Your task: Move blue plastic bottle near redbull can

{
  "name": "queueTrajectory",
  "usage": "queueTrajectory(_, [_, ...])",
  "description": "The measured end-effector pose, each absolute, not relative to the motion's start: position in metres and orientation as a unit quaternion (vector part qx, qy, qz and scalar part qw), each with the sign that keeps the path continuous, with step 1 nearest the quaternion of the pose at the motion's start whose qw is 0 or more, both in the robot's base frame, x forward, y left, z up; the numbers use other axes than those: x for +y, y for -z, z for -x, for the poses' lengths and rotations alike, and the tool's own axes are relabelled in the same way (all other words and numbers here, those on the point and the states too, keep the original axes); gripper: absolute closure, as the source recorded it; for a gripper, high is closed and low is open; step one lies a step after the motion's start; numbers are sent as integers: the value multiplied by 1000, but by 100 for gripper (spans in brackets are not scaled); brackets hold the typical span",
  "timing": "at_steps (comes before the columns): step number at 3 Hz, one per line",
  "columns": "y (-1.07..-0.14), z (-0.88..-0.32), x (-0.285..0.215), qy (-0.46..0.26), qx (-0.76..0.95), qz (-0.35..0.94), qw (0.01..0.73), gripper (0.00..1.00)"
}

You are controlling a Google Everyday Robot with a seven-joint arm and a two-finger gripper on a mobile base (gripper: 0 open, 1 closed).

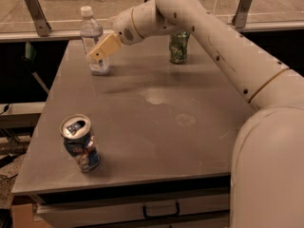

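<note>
The blue plastic bottle (94,41) stands upright at the far left of the grey table (190,146), clear with a white cap. The redbull can (80,148), dented, blue and silver, stands near the front left corner. My gripper (96,54) reaches in from the right on the white arm. Its tan fingers (105,47) lie right against the bottle's middle, in front of its right side. I cannot make out whether the bottle sits between them.
A green can (179,47) stands at the back of the table, partly behind my arm (213,37). A metal rail with brackets (33,6) runs behind the table. A drawer handle (160,211) shows under the front edge.
</note>
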State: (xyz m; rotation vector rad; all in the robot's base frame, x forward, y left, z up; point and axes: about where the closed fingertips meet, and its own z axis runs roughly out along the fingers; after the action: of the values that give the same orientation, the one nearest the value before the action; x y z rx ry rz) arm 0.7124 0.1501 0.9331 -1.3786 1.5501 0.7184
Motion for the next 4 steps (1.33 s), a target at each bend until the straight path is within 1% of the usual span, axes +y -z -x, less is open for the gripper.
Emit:
queueTrajectory(1, [-926, -714, 172, -328, 632, 530, 460, 17])
queueTrajectory(3, [-937, -712, 176, -362, 622, 501, 480, 64])
queueTrajectory(4, [-965, -699, 164, -368, 599, 508, 499, 87])
